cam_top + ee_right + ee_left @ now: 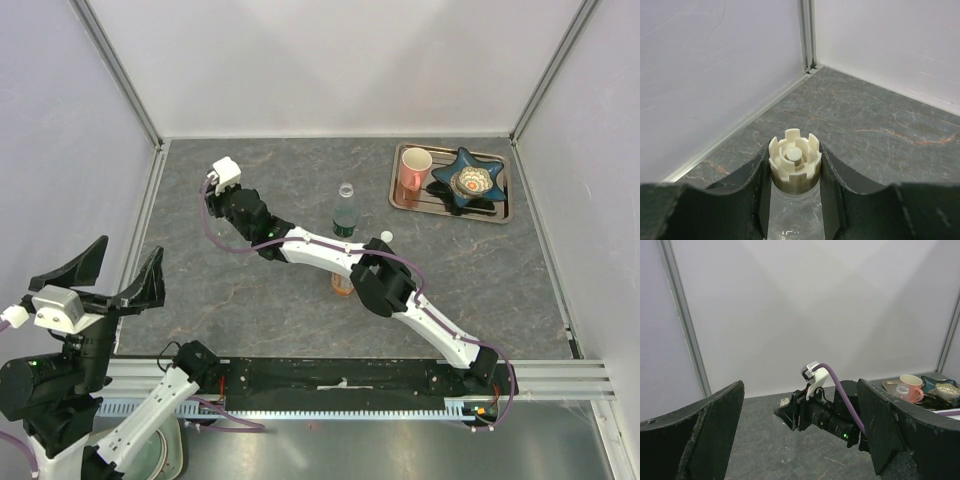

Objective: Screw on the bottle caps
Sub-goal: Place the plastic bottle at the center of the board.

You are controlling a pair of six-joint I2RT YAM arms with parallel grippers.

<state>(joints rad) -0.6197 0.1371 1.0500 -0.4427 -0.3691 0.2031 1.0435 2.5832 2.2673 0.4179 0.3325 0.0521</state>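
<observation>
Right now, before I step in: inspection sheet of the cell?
surface: grey marbled table, no spills seen
job's things: orange bottle half under right arm; green-label bottle upright; loose white cap; cream cap on clear bottle
clutter: tray holding mug and star dish
grippers: left gripper open, empty; right gripper shut on cream cap
cables: purple cable loops off right wrist, no snag seen
surroundings: white walls, metal frame posts
</observation>
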